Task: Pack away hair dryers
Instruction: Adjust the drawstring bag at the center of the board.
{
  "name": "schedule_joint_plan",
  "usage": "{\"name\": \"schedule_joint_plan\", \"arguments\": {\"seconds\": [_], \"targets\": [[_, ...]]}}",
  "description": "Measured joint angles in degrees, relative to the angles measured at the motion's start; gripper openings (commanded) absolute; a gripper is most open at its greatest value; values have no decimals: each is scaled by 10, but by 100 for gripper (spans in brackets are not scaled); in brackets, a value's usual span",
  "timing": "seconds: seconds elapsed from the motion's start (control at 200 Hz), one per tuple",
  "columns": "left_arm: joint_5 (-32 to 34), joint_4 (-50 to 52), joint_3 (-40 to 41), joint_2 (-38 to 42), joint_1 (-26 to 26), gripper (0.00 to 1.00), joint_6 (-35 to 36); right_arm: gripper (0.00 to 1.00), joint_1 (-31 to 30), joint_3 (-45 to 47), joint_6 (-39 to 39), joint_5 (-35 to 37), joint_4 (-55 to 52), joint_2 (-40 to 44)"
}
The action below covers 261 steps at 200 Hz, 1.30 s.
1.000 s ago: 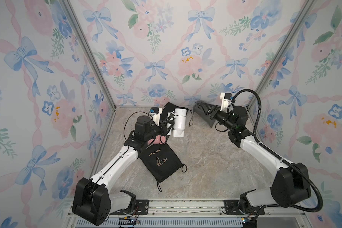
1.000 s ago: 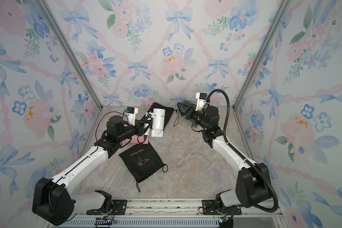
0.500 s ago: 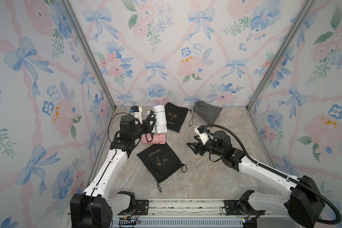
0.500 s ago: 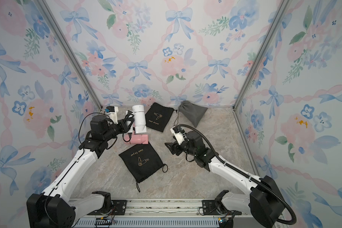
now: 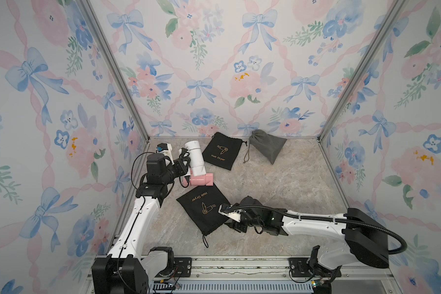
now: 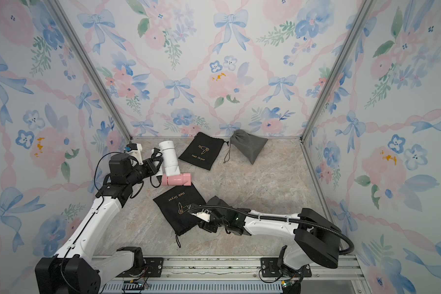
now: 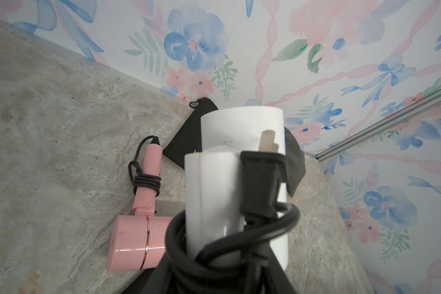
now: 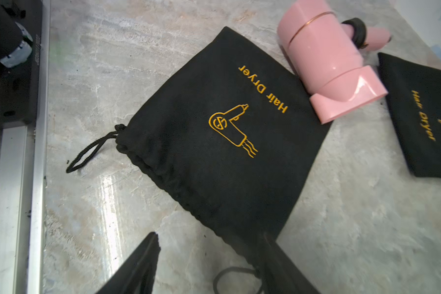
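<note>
Dryers at 10 o'clock on bench point(image 5: 278, 193): white hair dryer point(image 5: 195, 156) pinched at handle and cord by left end effector point(image 5: 184, 164), pink hair dryer point(image 5: 201, 179) lying just beside. At 7 o'clock, right end effector point(image 8: 209, 236) spread over drawstring mouth of black pouch point(image 8: 214, 152).

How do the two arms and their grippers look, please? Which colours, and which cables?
The left arm and right arm have white links with black joints and black bases. The left gripper and right gripper are black. A thin black cable loops beside the left wrist; a thick ribbed black hose runs along the right arm.
</note>
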State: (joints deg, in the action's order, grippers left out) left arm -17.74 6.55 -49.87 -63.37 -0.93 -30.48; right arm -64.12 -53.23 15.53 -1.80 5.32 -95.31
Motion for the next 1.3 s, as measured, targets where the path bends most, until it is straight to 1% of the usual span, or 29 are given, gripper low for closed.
{"name": "schedule_joint_plan", "arguments": {"seconds": [0.135, 0.285, 0.72, 0.845, 0.93, 1.235, 1.305], "targets": [[0, 4, 2, 0, 4, 22, 0, 62, -19, -33, 20, 4, 0, -47], [4, 4, 2, 0, 8, 22, 0, 61, -31, -64, 34, 5, -1, -78], [15, 4, 2, -5, 10, 21, 0, 61, -44, -104, 47, -24, -24, -132], [15, 4, 2, -10, 10, 21, 0, 59, -46, -123, 52, -32, -34, -146], [15, 4, 2, -11, 10, 21, 0, 57, -46, -137, 55, -38, -41, -156], [19, 4, 2, -14, 10, 21, 0, 56, -46, -184, 66, -54, -78, -195], [19, 4, 1, -15, 10, 21, 0, 54, -46, -194, 68, -56, -89, -203]]}}
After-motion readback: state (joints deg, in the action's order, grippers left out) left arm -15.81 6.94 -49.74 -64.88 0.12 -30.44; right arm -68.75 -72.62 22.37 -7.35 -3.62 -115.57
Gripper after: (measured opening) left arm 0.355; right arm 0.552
